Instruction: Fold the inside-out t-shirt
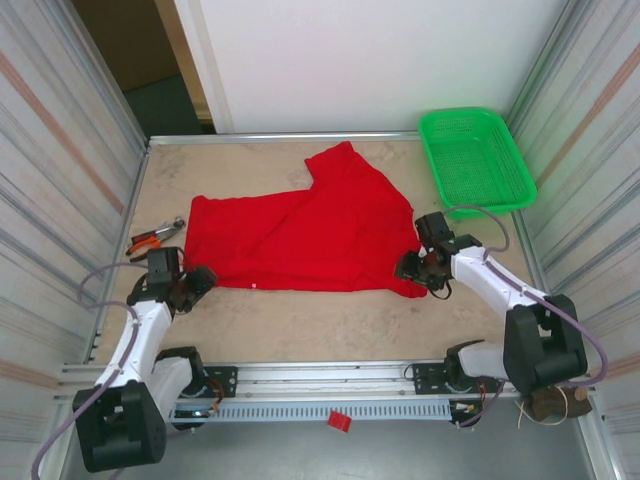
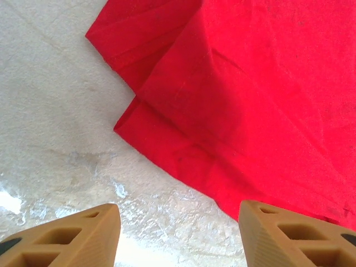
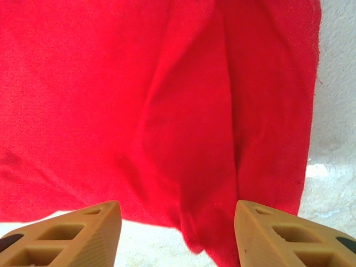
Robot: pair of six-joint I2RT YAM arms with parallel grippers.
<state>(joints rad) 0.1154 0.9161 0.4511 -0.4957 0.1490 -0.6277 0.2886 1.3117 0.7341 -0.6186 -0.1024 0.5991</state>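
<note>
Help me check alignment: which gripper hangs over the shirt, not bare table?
The right gripper: the t-shirt lies under it; the left gripper hangs over bare table.

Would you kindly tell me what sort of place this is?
Probably a robotics lab bench, not a home: the table is boxed in by ribbed panels, the left arm and right arm are bolted to a metal rail, and pliers lie beside the red t-shirt.

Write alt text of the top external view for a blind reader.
A red t-shirt lies spread on a beige table. The left arm and the right arm reach in, their jaws at its near corners. A green basket stands far right; pliers lie left.
</note>
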